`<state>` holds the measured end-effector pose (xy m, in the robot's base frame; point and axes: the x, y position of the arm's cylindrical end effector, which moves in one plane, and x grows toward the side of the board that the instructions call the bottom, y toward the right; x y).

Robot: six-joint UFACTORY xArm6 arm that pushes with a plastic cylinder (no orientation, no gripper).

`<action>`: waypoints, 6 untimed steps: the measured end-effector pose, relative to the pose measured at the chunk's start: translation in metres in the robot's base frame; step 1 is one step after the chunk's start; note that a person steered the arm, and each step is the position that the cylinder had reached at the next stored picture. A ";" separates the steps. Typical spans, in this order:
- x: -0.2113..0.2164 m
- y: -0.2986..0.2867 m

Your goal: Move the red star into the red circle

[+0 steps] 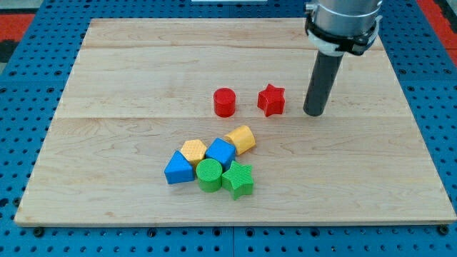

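Closest to the counter's bottom edge sat a tight cluster: green star, green circle, blue triangle, then yellow hexagon, blue cube and yellow cylinder. Further up, mid-counter, the red circle and red star were near each other, not touching. My tip stood just right of the star, small gap. No end effector here, just a rod, so nothing was clamped.

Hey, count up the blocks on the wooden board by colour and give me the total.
Red: 2, the red cylinder block and the red star block.
Yellow: 2, the yellow cylinder block and the yellow hexagon block.
Blue: 2, the blue cube block and the blue triangle block.
Green: 2, the green cylinder block and the green star block.
Total: 8
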<state>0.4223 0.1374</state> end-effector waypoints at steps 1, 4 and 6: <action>-0.017 -0.017; 0.009 -0.128; 0.045 -0.126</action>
